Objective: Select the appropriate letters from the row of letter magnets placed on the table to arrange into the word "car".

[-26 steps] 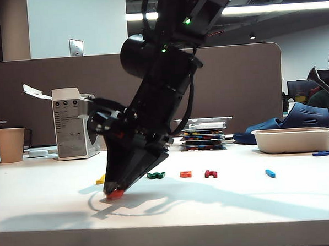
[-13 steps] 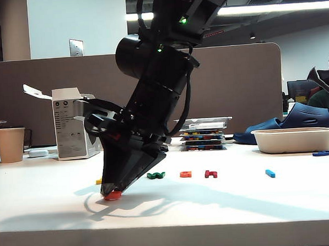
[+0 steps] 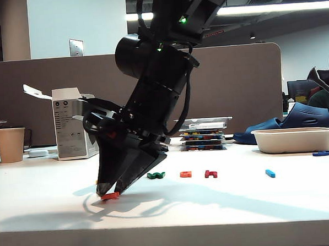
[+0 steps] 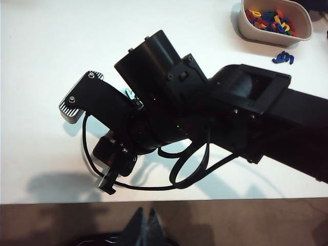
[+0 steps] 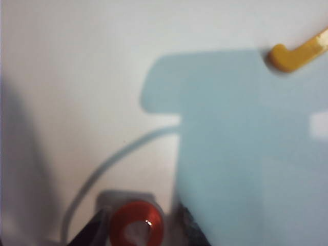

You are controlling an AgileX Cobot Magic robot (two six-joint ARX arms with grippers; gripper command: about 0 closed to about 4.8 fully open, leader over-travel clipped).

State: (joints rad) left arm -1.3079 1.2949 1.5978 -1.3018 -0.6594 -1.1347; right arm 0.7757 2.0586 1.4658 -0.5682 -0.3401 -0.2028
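The right gripper point(image 3: 111, 188) hangs low over the near table point(image 3: 224, 208) at about 8 o'clock from the letter row, and its fingers, clamped on the orange-red letter point(image 3: 110, 196) a moment ago, now stand parted with the letter tilted at their tips. Farther back the green letter point(image 3: 155, 175), another orange-red letter point(image 3: 185, 174), the dark red letter point(image 3: 211, 174) and the blue bar point(image 3: 270, 173) lie as before, toward 3 o'clock. The left gripper point(image 4: 144, 224) shows only as dark tips beyond the table's edge, and they are closed

We see the right gripper point(image 3: 110, 190) low over the table point(image 3: 224, 208), fingers parted astride an orange-red letter point(image 3: 110, 196); bare tabletop lies in front, the letter row point(image 3: 185, 175) behind.
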